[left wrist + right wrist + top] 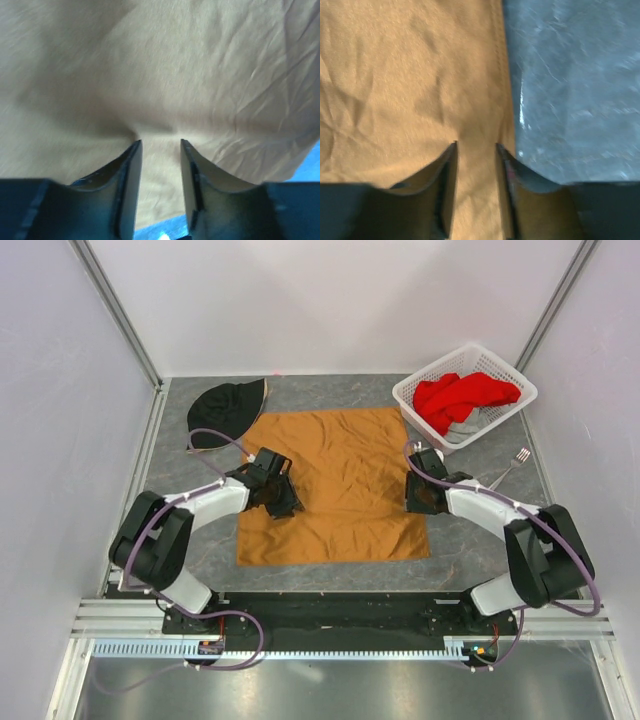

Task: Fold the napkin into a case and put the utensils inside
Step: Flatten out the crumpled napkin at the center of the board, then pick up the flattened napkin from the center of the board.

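The orange-brown napkin lies spread open and flat on the grey table, with light creases. My left gripper is at the napkin well in from its left edge; in the left wrist view the gripper has its jaws apart with the napkin puckered at the tips. At the right edge my right gripper is down on the cloth. In the right wrist view that gripper straddles a strip of the napkin beside its hem, jaws apart. A silver fork lies right of the napkin.
A black hat touches the napkin's far left corner. A white basket holding a red cloth stands at the far right. Bare grey table lies just right of the right gripper.
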### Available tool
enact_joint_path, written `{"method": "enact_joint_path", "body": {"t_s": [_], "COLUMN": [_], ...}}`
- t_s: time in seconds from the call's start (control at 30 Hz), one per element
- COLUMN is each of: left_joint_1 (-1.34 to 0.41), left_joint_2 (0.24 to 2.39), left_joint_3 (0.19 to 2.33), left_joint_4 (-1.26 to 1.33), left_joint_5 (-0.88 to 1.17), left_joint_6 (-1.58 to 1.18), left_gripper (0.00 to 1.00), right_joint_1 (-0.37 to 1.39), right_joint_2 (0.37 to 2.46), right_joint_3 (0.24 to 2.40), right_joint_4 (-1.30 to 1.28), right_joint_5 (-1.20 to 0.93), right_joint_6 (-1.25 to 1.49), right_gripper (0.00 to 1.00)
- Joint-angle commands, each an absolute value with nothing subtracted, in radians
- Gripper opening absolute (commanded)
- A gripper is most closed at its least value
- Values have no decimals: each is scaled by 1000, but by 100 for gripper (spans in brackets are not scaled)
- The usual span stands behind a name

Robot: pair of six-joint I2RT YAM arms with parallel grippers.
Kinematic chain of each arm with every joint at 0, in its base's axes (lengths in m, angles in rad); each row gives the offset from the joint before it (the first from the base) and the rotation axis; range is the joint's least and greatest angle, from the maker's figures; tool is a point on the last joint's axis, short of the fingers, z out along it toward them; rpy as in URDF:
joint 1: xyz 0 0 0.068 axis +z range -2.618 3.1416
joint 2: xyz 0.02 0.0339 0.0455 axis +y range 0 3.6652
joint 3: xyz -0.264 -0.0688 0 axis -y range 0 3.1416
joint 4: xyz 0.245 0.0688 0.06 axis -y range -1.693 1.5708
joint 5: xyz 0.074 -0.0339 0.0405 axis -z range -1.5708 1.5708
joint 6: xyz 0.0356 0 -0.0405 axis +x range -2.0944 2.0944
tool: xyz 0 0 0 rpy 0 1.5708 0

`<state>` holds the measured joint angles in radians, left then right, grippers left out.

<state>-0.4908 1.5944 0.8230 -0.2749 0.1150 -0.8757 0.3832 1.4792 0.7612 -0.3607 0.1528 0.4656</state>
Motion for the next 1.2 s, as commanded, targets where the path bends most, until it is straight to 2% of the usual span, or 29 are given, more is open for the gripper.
{"method": "enact_joint_path", "body": {"t_s": [0.0,0.07,0.1,0.27,0.5,0.77,1.17], "left_joint_1": [-505,-505,-505,-502,-500,-473,-463], "left_joint_2": [1405,1301,1264,1115,1032,1084,1198], "left_joint_3": [847,830,798,687,620,606,569], "left_joint_4": [-418,-527,-563,-817,-968,-989,-942], "left_joint_5": [-47,-89,-101,-161,-290,-331,-313], "left_joint_6": [-841,-886,-911,-1136,-1279,-1391,-1477], "left_gripper": [48,50,50,49,49,47,47], "right_joint_1": [387,388,387,387,387,385,370], "right_joint_2": [1336,1278,1261,1175,1068,1035,1011], "right_joint_3": [833,847,859,884,827,733,674], "right_joint_4": [-475,-534,-554,-675,-696,-706,-706], "right_joint_5": [241,235,221,178,132,74,66], "right_joint_6": [423,431,440,541,624,683,718], "right_gripper": [62,82,98,98,96,90,90]}}
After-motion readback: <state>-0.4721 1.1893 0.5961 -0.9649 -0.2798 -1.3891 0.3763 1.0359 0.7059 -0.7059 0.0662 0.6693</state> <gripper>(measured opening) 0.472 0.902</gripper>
